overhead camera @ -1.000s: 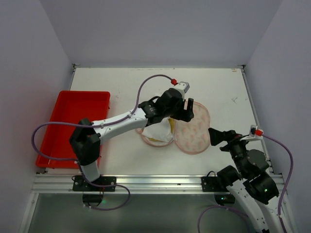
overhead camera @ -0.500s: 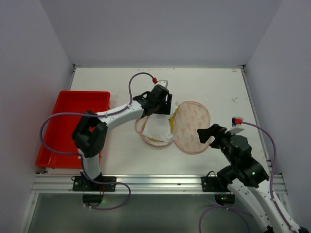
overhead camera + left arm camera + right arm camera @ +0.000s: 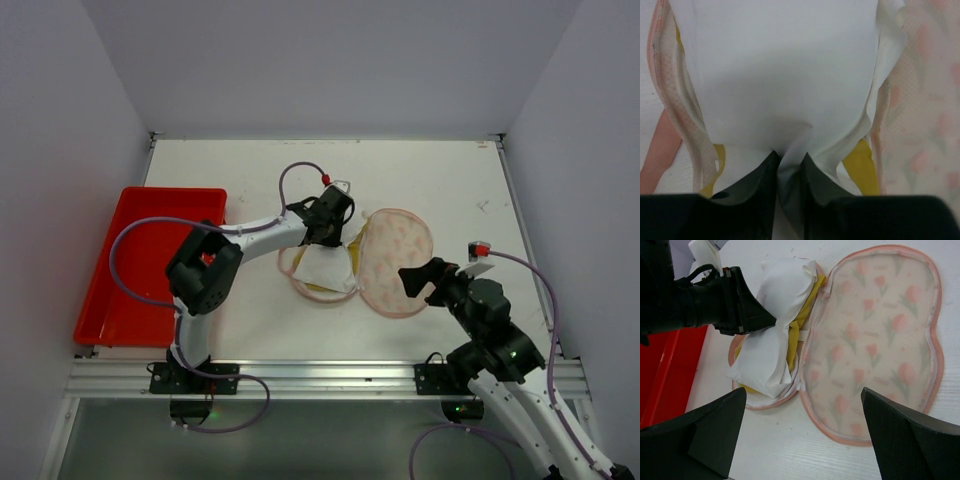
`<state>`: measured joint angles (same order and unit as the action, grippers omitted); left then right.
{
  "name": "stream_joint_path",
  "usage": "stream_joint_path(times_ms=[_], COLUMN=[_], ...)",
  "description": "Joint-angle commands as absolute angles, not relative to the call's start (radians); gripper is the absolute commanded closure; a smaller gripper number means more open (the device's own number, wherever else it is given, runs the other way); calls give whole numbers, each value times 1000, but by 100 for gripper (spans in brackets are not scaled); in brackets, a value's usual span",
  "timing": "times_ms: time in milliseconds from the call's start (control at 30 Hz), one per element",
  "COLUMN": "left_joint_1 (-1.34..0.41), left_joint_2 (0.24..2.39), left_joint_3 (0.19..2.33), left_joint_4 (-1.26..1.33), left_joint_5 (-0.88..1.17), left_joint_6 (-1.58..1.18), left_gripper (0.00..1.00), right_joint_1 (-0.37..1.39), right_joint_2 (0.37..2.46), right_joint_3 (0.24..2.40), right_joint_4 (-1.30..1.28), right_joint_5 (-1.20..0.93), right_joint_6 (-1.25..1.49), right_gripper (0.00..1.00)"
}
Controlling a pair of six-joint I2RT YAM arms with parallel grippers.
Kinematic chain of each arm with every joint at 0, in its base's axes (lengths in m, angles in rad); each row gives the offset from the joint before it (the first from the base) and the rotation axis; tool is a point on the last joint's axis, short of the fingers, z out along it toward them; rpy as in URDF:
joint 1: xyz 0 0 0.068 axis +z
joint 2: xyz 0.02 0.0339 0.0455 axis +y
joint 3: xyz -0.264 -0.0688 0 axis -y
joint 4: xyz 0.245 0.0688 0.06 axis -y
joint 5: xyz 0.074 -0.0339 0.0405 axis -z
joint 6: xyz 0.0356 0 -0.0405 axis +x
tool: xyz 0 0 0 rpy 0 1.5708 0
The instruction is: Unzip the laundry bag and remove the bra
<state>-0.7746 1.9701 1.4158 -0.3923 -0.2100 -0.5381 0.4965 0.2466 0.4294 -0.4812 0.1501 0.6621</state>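
Observation:
The laundry bag [image 3: 398,262] lies unzipped and folded open like a book, its printed flap [image 3: 875,330] flat to the right. Its left half holds a white cloth [image 3: 325,270] over the mustard-yellow bra [image 3: 802,315], of which only edges show [image 3: 862,167]. My left gripper [image 3: 335,232] sits near the middle of that half, shut on a fold of the white cloth [image 3: 785,75]; its gripper [image 3: 789,156] touches no yellow. My right gripper [image 3: 415,280] hovers open above the bag's right edge, holding nothing.
A red tray [image 3: 140,255] stands at the table's left edge, also visible beside the bag in the right wrist view [image 3: 660,370]. White walls close in the table at the back and on both sides.
The left gripper's jaws have closed onto the white cloth near the middle of the bag's left half. The right gripper has crept left toward the bag's right edge, still open.

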Motion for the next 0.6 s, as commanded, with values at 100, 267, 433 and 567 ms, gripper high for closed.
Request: stream_joint_path(times_ms=[100, 267, 433, 567], left_joint_1=[-778, -776, -776, -769], left_joint_2=[1913, 1803, 1680, 1617], left_joint_3=[1454, 1454, 1444, 1442], left_joint_4=[-399, -405, -405, -425], left_joint_5=[-216, -221, -235, -241], left_joint_6=[-522, -511, -496, -477], left_gripper=[100, 100, 100, 100], right_joint_1=[497, 497, 497, 497], right_joint_2=[236, 233, 241, 244], right_joint_3=[417, 417, 420, 423], right_joint_4=[-419, -419, -417, -417], right_joint_5=[126, 124, 115, 101], right_joint_6=[663, 660, 660, 663], right_gripper=[1, 1, 1, 1])
